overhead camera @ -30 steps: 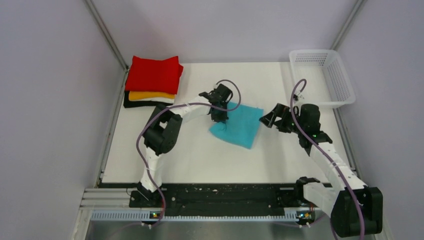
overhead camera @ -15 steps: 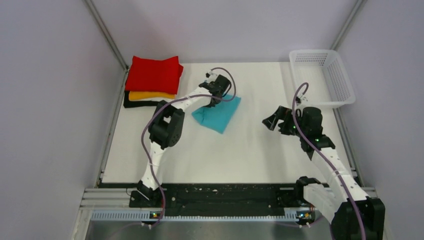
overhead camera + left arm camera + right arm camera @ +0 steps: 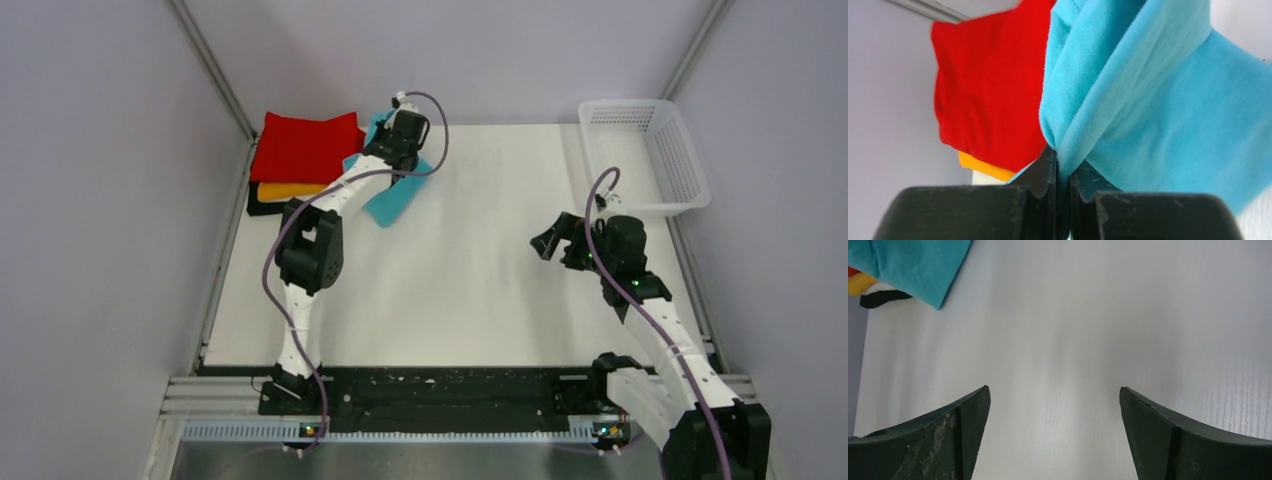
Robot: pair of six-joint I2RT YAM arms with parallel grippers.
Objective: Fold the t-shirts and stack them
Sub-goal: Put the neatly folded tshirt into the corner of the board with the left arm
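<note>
My left gripper (image 3: 385,128) is shut on the folded turquoise t-shirt (image 3: 397,196) and holds it at the right edge of the stack at the back left. In the left wrist view its jaws (image 3: 1063,160) pinch a fold of the turquoise cloth (image 3: 1168,115). The stack has a red shirt (image 3: 305,148) on top, then an orange one (image 3: 290,190), a white one, and a black one (image 3: 268,207) at the bottom. The red shirt (image 3: 988,85) and orange one (image 3: 983,167) show beside the jaws. My right gripper (image 3: 553,240) is open and empty over bare table (image 3: 1063,355).
A white plastic mesh basket (image 3: 648,150) stands at the back right corner. Grey walls with metal posts close in the table on the left, back and right. The turquoise shirt's corner (image 3: 918,265) shows at the top left of the right wrist view.
My left gripper has carried the turquoise shirt from the middle of the table back and left to the edge of the stack. My right gripper has stayed nearly in place, open.
</note>
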